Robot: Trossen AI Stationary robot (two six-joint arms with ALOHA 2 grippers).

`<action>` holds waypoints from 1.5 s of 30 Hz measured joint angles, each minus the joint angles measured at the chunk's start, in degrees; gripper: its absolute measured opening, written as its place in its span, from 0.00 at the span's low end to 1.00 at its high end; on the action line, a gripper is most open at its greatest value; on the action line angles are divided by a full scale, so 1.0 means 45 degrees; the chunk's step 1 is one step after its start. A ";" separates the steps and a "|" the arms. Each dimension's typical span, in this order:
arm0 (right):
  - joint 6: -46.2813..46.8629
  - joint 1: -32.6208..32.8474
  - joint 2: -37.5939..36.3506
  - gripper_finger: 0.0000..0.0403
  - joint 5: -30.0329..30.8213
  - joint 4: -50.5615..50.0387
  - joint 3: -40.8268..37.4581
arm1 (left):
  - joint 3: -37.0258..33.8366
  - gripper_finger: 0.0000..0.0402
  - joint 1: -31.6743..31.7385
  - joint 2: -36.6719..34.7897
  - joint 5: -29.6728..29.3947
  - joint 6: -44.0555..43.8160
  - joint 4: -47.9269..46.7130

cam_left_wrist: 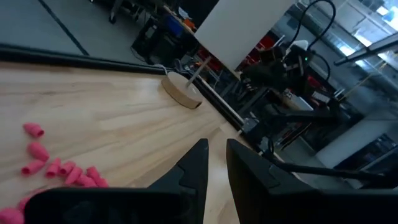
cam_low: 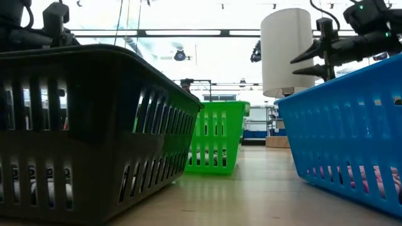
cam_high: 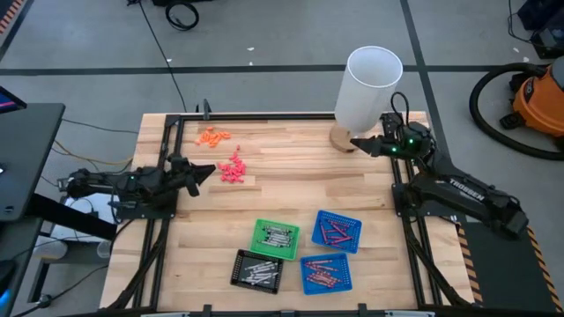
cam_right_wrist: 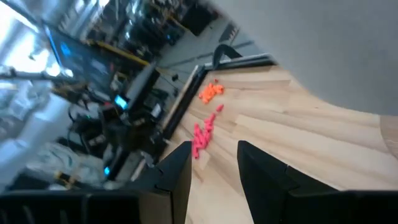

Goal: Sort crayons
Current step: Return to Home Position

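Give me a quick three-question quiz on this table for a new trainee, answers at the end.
1. True or false: the right gripper holds a crayon.
2. How many bins hold crayons? A two, B three, C four.
3. Fill in: the bits nearest the left gripper are ____.
Key: 1 false, it is empty. 2 C: green bin, black bin, both blue bins. 3 pink.
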 joint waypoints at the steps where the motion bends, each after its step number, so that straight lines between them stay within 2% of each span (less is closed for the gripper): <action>1: 0.0244 -0.0146 -0.0086 0.34 -0.0055 0.0422 -0.0341 | -0.0147 0.16 0.0037 0.0009 0.0000 -0.0134 0.0151; 9: 0.1717 -0.1597 -0.0364 0.34 -0.1161 0.2890 -0.2343 | -0.0402 0.16 0.0626 0.0023 0.0002 -0.0793 0.0512; 15: 0.2594 -0.2884 -0.0358 0.33 -0.2032 0.4956 -0.3786 | -0.0402 0.08 0.1456 0.0023 0.0064 -0.1318 0.0503; 17: 0.2470 -0.3244 -0.0328 0.33 -0.2415 0.4808 -0.3764 | -0.0402 0.06 0.1744 0.0023 0.0111 -0.1399 0.0498; 22: 0.2524 -0.4374 -0.0184 0.32 -0.4192 0.5183 -0.3764 | -0.0402 0.02 0.2342 0.0023 0.0304 -0.1518 0.0487; 25: 0.3142 -0.5372 -0.0193 0.32 -0.5746 0.6426 -0.3759 | -0.0402 0.02 0.2447 0.0028 0.0395 -0.1681 0.0484; 27: 0.3281 -0.6078 -0.0199 0.32 -0.6305 0.7154 -0.3754 | -0.0402 0.02 0.2447 0.0028 0.0457 -0.1753 0.0485; 31: 0.3281 -0.6979 -0.0202 0.31 -0.6260 0.7684 -0.3744 | -0.0412 0.01 0.2440 0.0028 0.0992 -0.2170 0.0536; 35: 0.3039 -0.6958 -0.0311 0.29 -0.5478 0.7677 -0.3744 | -0.0431 0.01 0.2135 0.0033 0.1628 -0.2703 0.0782; 40: 0.2330 -0.5789 -0.0570 0.25 -0.3965 0.7769 -0.3744 | -0.0431 0.01 0.1820 0.0047 0.1492 -0.2847 0.0844; 45: 0.1910 -0.3820 -0.1266 0.21 -0.2182 0.7758 -0.3545 | -0.0431 0.01 0.1845 0.0047 0.1334 -0.2832 0.0725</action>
